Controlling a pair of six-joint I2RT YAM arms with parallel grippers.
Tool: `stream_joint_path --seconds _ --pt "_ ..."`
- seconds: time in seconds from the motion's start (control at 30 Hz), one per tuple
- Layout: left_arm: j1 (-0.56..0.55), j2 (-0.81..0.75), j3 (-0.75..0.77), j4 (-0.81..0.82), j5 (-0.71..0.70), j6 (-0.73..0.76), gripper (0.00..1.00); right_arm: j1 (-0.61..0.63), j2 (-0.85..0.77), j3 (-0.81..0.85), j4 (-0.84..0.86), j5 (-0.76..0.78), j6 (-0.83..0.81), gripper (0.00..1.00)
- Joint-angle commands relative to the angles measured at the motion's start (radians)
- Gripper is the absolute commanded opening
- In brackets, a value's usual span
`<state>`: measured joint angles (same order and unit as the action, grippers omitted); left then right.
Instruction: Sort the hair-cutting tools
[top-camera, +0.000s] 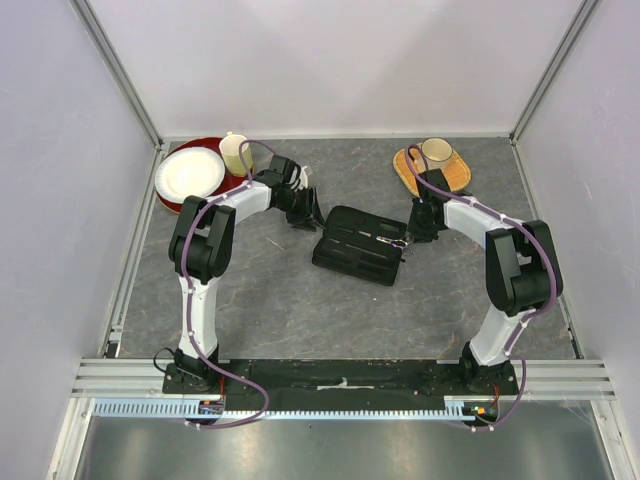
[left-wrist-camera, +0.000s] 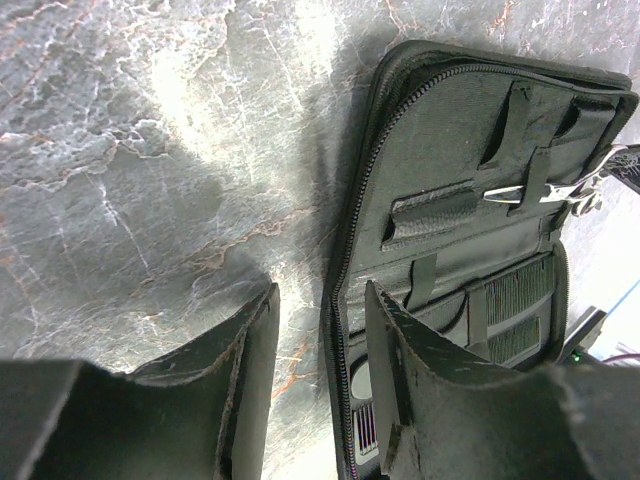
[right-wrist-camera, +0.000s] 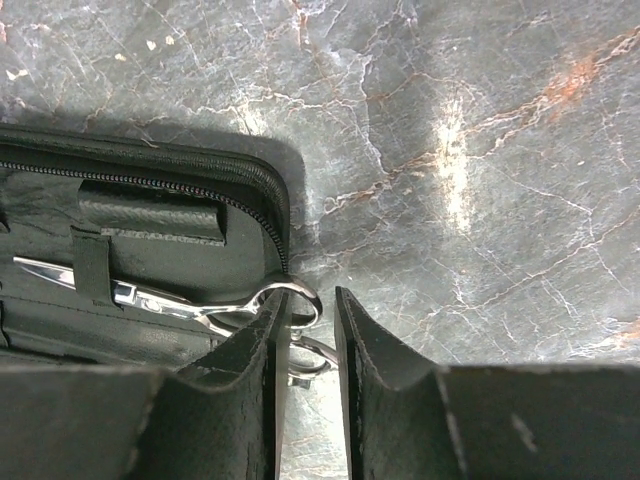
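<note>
First, left gripper (left-wrist-camera: 320, 300): part open, holding nothing; it hovers over the bench (left-wrist-camera: 150, 180) just beside the case's left edge.
Case (top-camera: 350, 250): lies unzipped and flat mid-bench, between the two arms.
Scissors (right-wrist-camera: 160, 298): one silver pair inside the case, toward its right edge; the blades are tucked under a strap (right-wrist-camera: 92, 265), and the loops poke out past the zip.
Long axis: runs across the case, tips toward the left arm, loops toward the right arm.
Right gripper (right-wrist-camera: 308, 320): jaws only a narrow gap apart, set about the loops; whether they actually pinch the metal, I cannot tell.
Nearer arm: the right, plainly. It is at the loops, while the left stands apart from them, across the case.
Key relation: the scissors lie straight ahead of the right gripper and point away from it, so a pull should probably follow the long axis, rightward, to slide the blades free of the strap.
Risk: lifting before the tips clear the strap would likely drag the case along.
Other tools: a second pair of scissors and the combs cannot be clearly made out.
</note>
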<state>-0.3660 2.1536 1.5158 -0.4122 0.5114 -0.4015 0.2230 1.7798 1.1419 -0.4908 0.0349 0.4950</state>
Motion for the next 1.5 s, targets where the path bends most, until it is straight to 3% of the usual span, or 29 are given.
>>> stream_joint_path --seconds 0.0,0.37,0.9,1.2,1.47 --pt "-0.002 0.023 0.023 0.001 0.012 0.018 0.47 0.010 0.023 0.012 0.049 0.036 0.045 0.29" --pt "-0.004 0.020 -0.046 0.033 0.064 -0.059 0.41 0.036 0.035 0.016 0.058 0.004 0.074 0.00" --pt "-0.007 0.051 -0.031 0.033 0.064 -0.103 0.41 0.064 -0.022 0.005 0.104 -0.006 -0.113 0.00" --pt "-0.011 0.080 0.009 -0.051 -0.037 -0.125 0.38 0.078 -0.042 0.007 0.112 0.026 -0.099 0.00" --pt "-0.019 0.095 0.027 -0.063 -0.030 -0.123 0.37 0.101 0.013 0.032 0.153 -0.032 -0.067 0.00"
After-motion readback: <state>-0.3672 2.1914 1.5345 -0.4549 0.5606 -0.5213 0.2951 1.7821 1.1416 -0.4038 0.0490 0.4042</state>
